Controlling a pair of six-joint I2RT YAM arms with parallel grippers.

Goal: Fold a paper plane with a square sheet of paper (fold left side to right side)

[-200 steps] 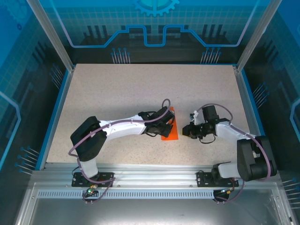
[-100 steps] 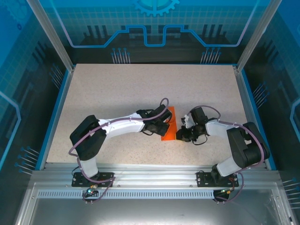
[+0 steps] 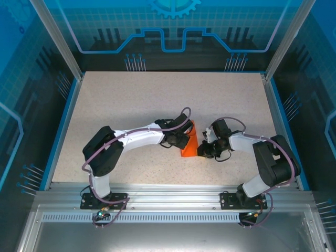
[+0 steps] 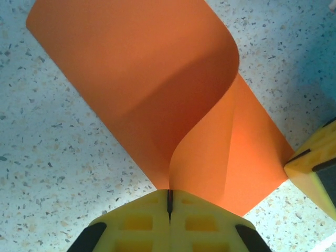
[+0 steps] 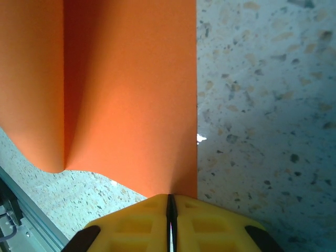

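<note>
The square sheet of paper (image 3: pixel 190 143) is bright orange and lies at the table's middle, partly folded into a strip. Its left layer (image 4: pixel 157 79) curls up off the table in the left wrist view. My left gripper (image 3: pixel 181 137) is shut on the edge of that raised layer, which runs into the seam between the yellow fingers (image 4: pixel 142 220). My right gripper (image 3: pixel 202 151) is shut, its tips down on the flat near right corner of the paper (image 5: pixel 131 105). One yellow right finger (image 4: pixel 314 173) shows beside that corner.
The speckled table (image 3: pixel 131 100) stretches bare around the paper. A metal rail (image 3: pixel 173 191) runs along the near edge, blue walls stand on the other sides. The two grippers are close together over the paper.
My right gripper has come down onto the paper's near right corner. The left gripper has barely moved, still holding up the paper's left layer.
</note>
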